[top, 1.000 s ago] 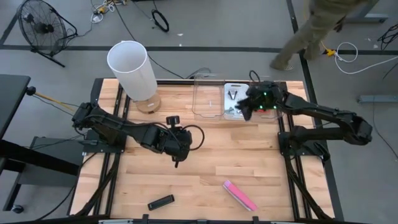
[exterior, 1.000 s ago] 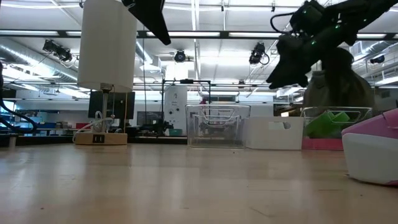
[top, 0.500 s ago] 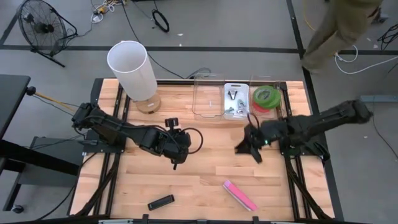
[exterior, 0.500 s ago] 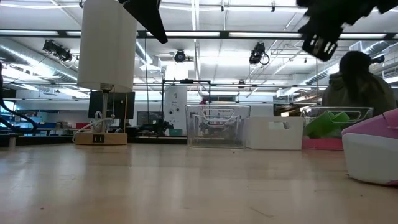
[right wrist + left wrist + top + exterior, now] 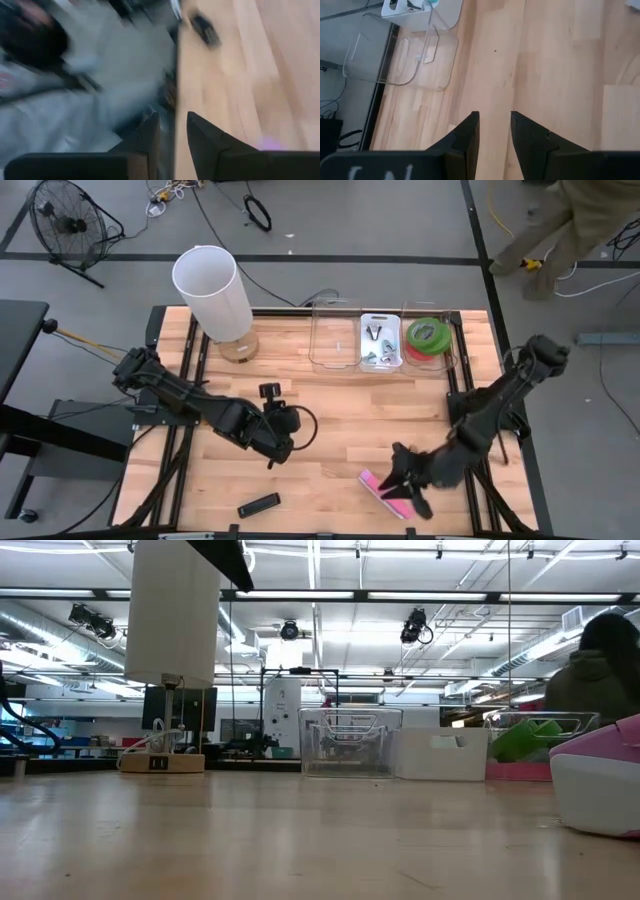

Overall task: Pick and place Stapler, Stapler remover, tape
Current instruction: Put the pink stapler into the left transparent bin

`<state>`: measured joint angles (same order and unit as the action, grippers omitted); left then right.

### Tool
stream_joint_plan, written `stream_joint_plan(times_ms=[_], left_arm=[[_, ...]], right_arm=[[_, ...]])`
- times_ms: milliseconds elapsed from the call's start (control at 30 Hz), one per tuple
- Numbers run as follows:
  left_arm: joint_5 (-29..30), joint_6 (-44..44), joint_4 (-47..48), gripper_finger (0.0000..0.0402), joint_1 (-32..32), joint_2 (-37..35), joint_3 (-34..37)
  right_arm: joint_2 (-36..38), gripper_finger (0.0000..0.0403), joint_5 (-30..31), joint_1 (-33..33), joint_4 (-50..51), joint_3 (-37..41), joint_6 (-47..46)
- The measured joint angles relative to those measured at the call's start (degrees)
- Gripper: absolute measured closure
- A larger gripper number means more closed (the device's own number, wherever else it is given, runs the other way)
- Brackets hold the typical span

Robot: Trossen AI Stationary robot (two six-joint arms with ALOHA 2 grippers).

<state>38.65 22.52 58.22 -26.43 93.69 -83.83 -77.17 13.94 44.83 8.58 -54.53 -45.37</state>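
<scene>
right gripper [image 5: 408, 488] hovers over the pink stapler [image 5: 386, 493] at the near table edge, fingers slightly apart, grasping nothing; left gripper [image 5: 275, 452] waits mid-table, fingers narrowly parted, empty; tape [image 5: 428, 335] sits in the far bin; risk: a fast, off-centre descent could knock the stapler off the edge

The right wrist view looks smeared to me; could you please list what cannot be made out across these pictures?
- Right wrist view: motion blur; only a pink smear hints at the pink stapler.
- High view: the right gripper covers part of the stapler.
- Low view: stapler cut off by the edge.
- High view: items in the white bin too small.
</scene>
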Motion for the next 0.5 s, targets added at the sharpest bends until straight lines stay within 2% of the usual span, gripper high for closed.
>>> stream_joint_plan(times_ms=[133,233,333,500], left_arm=[[0.4,1.3,0.0,0.0287,-0.7,0.0,0.0],[0.4,2.1,0.0,0.0287,-1.2,0.0,0.0],[0.4,2.4,0.0,0.0287,-1.2,0.0,0.0],[0.4,2.4,0.0,0.0287,-1.2,0.0,0.0]], right_arm=[[-8.5,0.0304,-1.4,0.8,23.4,-12.7,-11.0],[-13.7,0.0299,-4.9,0.7,33.0,-19.0,-18.8],[-18.2,0.0281,-10.7,0.6,36.0,-22.4,-23.5],[-22.7,0.0245,-23.2,-0.6,35.1,-23.1,-29.2]])
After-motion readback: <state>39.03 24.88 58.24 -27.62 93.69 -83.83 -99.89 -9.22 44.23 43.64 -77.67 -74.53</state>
